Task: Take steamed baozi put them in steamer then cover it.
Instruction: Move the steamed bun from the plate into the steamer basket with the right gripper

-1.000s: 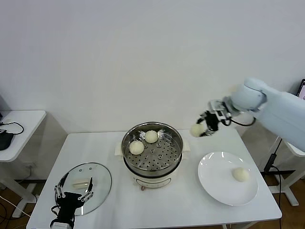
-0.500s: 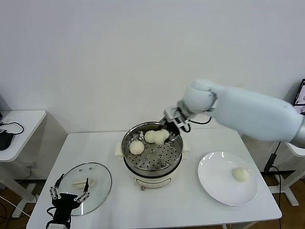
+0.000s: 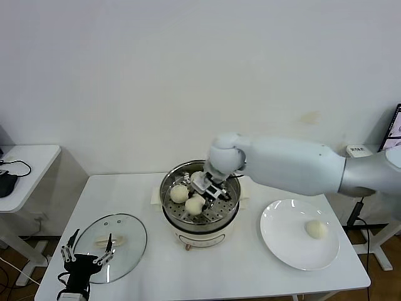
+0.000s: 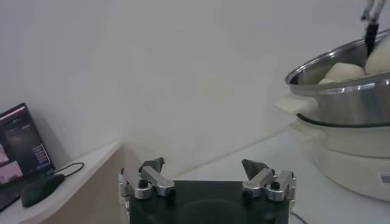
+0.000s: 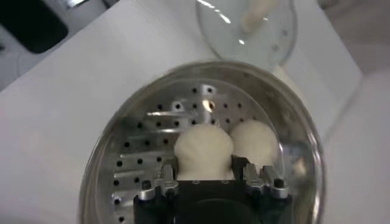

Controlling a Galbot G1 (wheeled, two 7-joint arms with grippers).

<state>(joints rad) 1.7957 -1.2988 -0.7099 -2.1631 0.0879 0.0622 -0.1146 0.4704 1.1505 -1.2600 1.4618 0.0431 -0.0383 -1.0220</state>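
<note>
head view: white plate (image 3: 294, 241) at 4 o'clock of the steamer (image 3: 200, 207) on the white table (image 3: 207, 269), one baozi (image 3: 316, 229) on it. cover (image 3: 122, 244) lies at 8 o'clock. right gripper (image 3: 202, 193) clamps a baozi (image 3: 194, 204) inside the steamer.
left wrist view: left gripper (image 4: 206, 176) fingers apart, idle.
right wrist view: held baozi touching another (image 5: 256, 141) on the perforated tray.

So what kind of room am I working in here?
Probably a lab or office mock-up, not a real kitchen: a bare white table against a blank wall, a steamer on it, and a side desk with cables.
</note>
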